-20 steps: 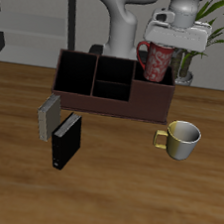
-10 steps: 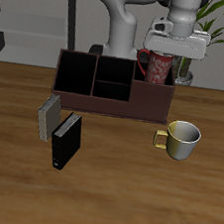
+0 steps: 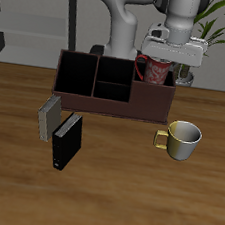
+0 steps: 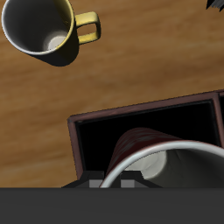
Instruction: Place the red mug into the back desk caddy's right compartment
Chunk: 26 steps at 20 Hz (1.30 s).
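With the mug [image 3: 155, 67] sunk inside the caddy's [image 3: 112, 89] right compartment [image 4: 118, 133], I cannot tell if my gripper [image 3: 169, 47] pinches its rim, since it hides its fingers.

- wood counter [image 3: 113, 200]
- back desk caddy [image 3: 111, 104] at counter's rear
- cream-yellow mug [image 3: 182, 140] in front of caddy's end
- grey book [image 3: 48, 117] and black book [image 3: 66, 143] side by side, nearer front edge

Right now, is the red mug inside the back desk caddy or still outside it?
Inside. The red mug sits within the right compartment of the back desk caddy, its lower body hidden behind the wall. Resting or still held: cannot tell.
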Available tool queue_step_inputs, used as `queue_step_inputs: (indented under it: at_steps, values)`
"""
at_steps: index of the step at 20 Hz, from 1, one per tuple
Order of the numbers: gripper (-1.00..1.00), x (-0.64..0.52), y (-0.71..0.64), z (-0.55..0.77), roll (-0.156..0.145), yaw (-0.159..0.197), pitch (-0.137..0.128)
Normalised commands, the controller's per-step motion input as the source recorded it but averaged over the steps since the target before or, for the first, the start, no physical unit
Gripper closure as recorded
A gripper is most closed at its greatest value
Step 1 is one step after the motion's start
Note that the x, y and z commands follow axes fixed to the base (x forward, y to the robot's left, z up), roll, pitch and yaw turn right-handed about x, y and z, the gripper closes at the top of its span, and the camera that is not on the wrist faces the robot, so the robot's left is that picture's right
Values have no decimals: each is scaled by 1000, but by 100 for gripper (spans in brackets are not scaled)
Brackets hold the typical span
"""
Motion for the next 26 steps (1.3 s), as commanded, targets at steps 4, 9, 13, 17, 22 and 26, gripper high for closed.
queue_step_inputs:
  at_steps: [4,9,13,17,22,26]
  values:
    - [100,95,22,-140,4,-38,36]
    - [100,100,8,-146,-2,-40,30]
    - [100,83,7,-114,5,-8,25]
    - [100,61,-60,-218,3,-59,38]
    - [100,22,81,-345,36,-63,74]
    - [-100,-57,143,-192,99,-14,84]
